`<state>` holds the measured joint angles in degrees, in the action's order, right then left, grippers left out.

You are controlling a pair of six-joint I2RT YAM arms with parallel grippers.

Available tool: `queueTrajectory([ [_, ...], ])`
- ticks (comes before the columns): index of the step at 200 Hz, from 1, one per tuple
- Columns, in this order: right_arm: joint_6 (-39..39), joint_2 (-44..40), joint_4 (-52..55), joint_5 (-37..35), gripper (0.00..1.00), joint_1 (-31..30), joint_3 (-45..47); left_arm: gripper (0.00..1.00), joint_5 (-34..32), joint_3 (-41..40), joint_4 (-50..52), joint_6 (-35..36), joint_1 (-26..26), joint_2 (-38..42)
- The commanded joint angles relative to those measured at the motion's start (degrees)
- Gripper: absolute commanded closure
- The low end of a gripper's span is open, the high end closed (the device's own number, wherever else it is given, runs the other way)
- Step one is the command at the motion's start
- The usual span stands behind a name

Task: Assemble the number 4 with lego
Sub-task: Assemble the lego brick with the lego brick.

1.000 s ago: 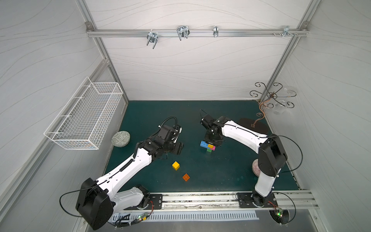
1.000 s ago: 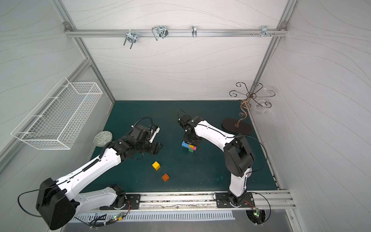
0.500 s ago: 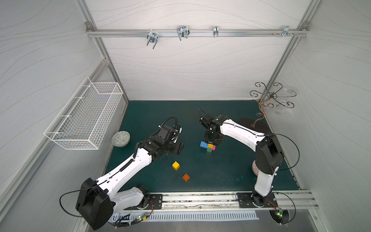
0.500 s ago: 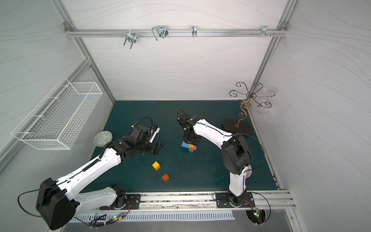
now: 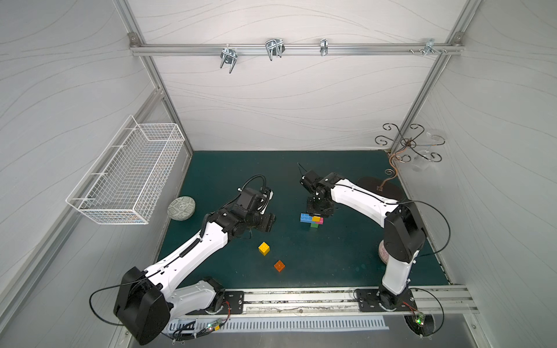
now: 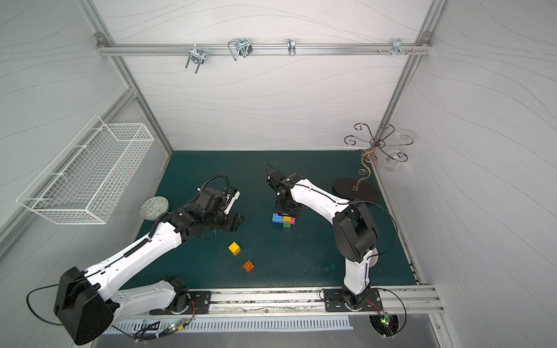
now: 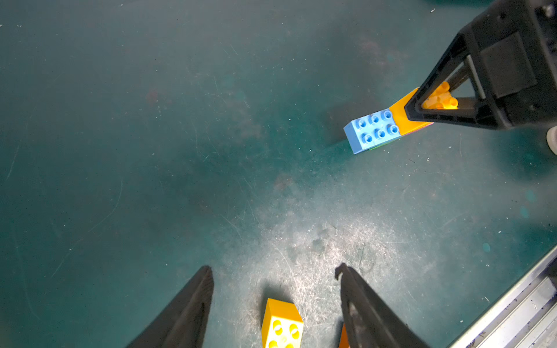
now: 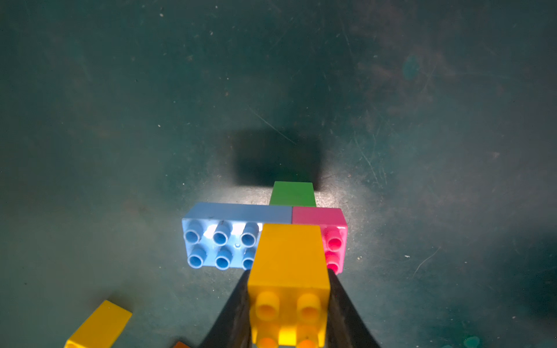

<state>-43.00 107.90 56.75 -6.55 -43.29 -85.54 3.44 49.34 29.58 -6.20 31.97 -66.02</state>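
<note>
The lego cluster of the number 4 (image 5: pixel 312 219) (image 6: pixel 283 219) lies mid-mat. It joins a blue bar (image 8: pixel 223 241), a pink cube (image 8: pixel 331 232), a green cube (image 8: pixel 292 194) and a yellow cube (image 8: pixel 289 265) on top. My right gripper (image 8: pixel 288 272) (image 5: pixel 319 209) is shut on that yellow cube. A loose yellow brick (image 5: pixel 264 248) (image 7: pixel 281 324) and an orange brick (image 5: pixel 279 265) (image 6: pixel 248 266) lie nearer the front. My left gripper (image 7: pixel 274 271) (image 5: pixel 268 223) hovers open and empty just behind the loose yellow brick.
A patterned bowl (image 5: pixel 181 208) sits at the mat's left edge. A second bowl (image 5: pixel 382 254) is partly hidden behind the right arm. A dark stand base (image 5: pixel 379 186) is at the back right, a wire basket (image 5: pixel 126 171) hangs on the left wall, and a metal rail (image 5: pixel 301 298) runs along the front.
The right arm's elbow has shifted slightly to the left while its gripper stays shut on the yellow cube. The left arm and the loose bricks have not moved.
</note>
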Motion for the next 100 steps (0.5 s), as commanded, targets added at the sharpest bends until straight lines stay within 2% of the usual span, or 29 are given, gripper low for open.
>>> queueTrajectory([
  [1, 5.46, 10.84, -0.09, 5.22, 1.00, 0.19, 4.22, 0.31, -0.18, 0.46, -1.43, -0.19, -0.30, 1.03],
  [39, 6.79, 12.95, 1.30, 5.94, 1.00, 0.13, 3.07, 0.31, -0.10, 0.49, -1.60, -0.15, -0.39, 0.86],
  [100, 6.75, 9.00, 0.99, 5.20, 1.00, -0.21, 3.47, 0.31, -0.37, 0.36, -1.63, -0.22, -0.45, 1.37],
])
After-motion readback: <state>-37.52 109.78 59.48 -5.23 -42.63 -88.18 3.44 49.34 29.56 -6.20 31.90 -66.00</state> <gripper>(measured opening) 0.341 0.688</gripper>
